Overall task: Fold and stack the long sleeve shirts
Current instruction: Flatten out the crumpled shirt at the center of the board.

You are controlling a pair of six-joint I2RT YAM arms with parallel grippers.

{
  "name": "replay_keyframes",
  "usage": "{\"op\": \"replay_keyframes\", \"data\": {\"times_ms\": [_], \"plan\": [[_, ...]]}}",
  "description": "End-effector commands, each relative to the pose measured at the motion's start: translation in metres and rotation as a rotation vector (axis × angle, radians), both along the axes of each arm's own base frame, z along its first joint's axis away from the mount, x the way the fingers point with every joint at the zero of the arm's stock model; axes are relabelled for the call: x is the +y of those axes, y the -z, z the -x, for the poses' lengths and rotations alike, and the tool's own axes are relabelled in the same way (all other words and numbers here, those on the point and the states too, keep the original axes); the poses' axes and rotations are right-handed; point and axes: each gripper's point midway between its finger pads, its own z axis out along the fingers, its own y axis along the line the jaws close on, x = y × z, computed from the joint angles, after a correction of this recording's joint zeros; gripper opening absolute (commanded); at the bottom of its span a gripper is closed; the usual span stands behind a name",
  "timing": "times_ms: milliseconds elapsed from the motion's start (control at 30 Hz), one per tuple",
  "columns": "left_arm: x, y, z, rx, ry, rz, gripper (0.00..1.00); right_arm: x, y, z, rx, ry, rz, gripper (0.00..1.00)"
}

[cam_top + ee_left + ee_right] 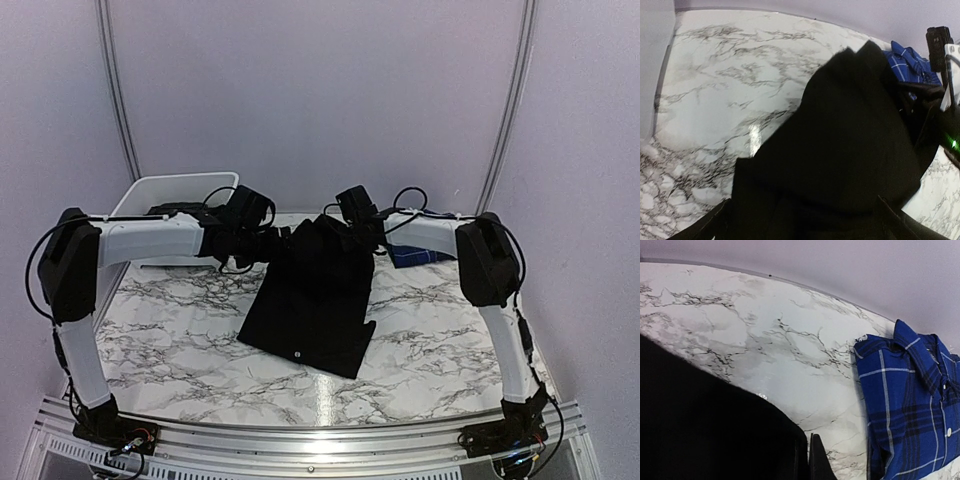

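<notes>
left gripper [272, 240] masked by black shirt [312, 300], jaws apparently spread wide, right gripper [808, 460] pinched tight on its edge, plaid shirt [910, 405] cropped

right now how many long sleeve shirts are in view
2: plain black cloth shirt mid-table, far edge raised; folded blue plaid cloth shirt at far right. White plastic bin may hide more.

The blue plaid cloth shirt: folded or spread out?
Folded: the blue plaid cloth shirt lies as a compact rectangle, collar on top, with a straight left edge.
</notes>
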Motion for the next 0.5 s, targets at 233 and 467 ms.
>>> {"op": "replay_keyframes", "data": {"times_ms": [233, 467], "plan": [[0.095, 0.027, 0.021, 0.037, -0.165, -0.103, 0.84, 0.012, -0.036, -0.043, -0.047, -0.084, -0.038, 0.25], [0.150, 0.033, -0.029, 0.019, -0.303, -0.173, 0.69, 0.023, -0.082, -0.013, -0.038, -0.142, -0.098, 0.66]]}}
